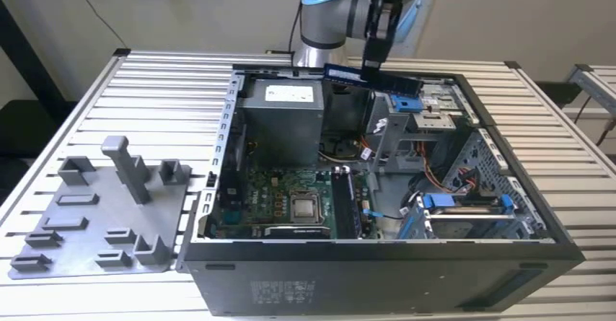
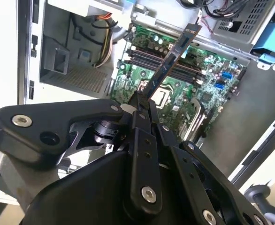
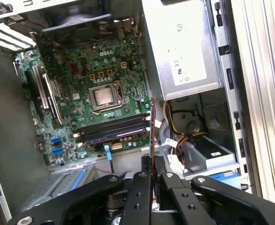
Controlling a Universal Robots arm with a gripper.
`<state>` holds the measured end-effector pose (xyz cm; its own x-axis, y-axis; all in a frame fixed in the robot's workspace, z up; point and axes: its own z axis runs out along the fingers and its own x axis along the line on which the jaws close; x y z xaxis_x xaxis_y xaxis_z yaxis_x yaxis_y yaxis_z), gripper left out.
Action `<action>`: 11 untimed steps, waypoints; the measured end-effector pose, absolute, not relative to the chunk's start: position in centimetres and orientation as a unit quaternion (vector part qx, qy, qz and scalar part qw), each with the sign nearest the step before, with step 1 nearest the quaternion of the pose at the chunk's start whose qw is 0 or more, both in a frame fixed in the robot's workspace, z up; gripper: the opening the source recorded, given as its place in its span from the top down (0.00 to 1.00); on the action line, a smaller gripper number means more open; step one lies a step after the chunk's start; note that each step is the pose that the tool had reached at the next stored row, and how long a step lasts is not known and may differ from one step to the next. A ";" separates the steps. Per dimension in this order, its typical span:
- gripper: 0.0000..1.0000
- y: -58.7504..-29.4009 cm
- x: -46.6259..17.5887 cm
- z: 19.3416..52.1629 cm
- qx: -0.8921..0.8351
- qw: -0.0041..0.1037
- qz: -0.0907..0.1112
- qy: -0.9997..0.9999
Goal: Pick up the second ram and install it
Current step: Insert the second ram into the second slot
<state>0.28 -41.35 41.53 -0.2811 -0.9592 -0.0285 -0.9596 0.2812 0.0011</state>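
A: Slatted metal table (image 1: 164,83), open PC case (image 1: 539,227) lying on its side, grey fixture plate (image 1: 97,220) at the exterior view's left. Where's your stick?

B: You've got it in the air. The second ram (image 1: 371,78) hangs level above the far end of the case, over the gap between the power supply (image 1: 284,112) and the drive cage. It's well apart from the motherboard (image 1: 288,198) down below.

A: Jaws?

B: Clenched on it. Your gripper (image 1: 371,63) comes down from above and pinches the stick across its flat faces. In the second wrist view the second ram (image 2: 170,61) runs out from between the fingers (image 2: 142,112). In the first wrist view you see it edge-on, a thin line (easy to miss) at the gripper (image 3: 152,176).

A: Why held like that?

B: My read is that gripping the faces leaves the lower contact edge free and pointing at the board. Height looks like clearance over the case wall and cage.

A: Lined up with anything?

B: No. The black memory slots (image 3: 114,131) sit beside the CPU socket (image 3: 103,96), and your stick runs crosswise to them and off to the side. I can't tell whether a slot is already filled.
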 end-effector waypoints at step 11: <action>0.86 -41.4 0.3 41.5 -0.568 0.011 0.009 0.823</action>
